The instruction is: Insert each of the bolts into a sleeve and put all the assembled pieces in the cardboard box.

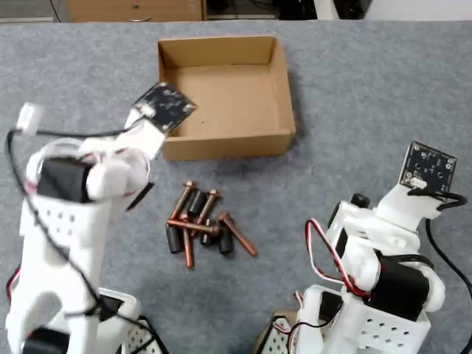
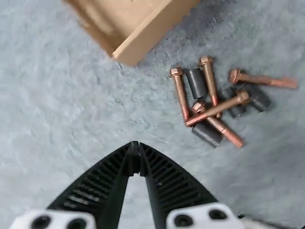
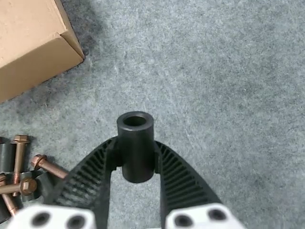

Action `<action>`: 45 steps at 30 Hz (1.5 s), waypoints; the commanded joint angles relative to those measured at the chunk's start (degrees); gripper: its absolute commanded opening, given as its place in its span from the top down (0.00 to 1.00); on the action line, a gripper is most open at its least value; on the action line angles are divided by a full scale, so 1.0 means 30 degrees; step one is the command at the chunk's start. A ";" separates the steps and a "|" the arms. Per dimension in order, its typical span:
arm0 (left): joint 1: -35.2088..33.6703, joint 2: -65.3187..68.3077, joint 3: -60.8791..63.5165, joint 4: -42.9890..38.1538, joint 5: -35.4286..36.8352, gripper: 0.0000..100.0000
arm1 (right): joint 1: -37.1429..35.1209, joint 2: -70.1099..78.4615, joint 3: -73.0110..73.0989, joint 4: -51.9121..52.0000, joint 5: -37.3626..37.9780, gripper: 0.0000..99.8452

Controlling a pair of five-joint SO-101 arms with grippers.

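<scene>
Grey carpet (image 1: 354,110) | right gripper (image 3: 136,151) clamps sleeve (image 3: 136,138) | bore end faces wrist camera

We find no legible text, label, number or sign on the cardboard box (image 1: 228,144), nor on the bolts (image 2: 180,95) and sleeves (image 2: 195,82) near it.

Both my arms are white printed shells around black servo blocks; the left arm (image 1: 59,243) carries a thin black cable (image 1: 74,135) running to a white connector (image 1: 28,116); the right arm (image 1: 383,280) trails red and white wires (image 1: 332,254); each wrist bears a dark square circuit board (image 1: 164,105); the left gripper (image 2: 135,149) and right gripper (image 3: 137,148) have black ribbed fingers (image 2: 107,183) on white mounts (image 2: 57,218) with dark screw holes (image 2: 40,222).
</scene>
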 commanded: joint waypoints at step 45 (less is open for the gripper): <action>0.6183 1.1941 0.2901 -0.4278 -1.0725 0.91 | 0.0103 -0.0103 0.1392 -0.0967 -0.0117 1.00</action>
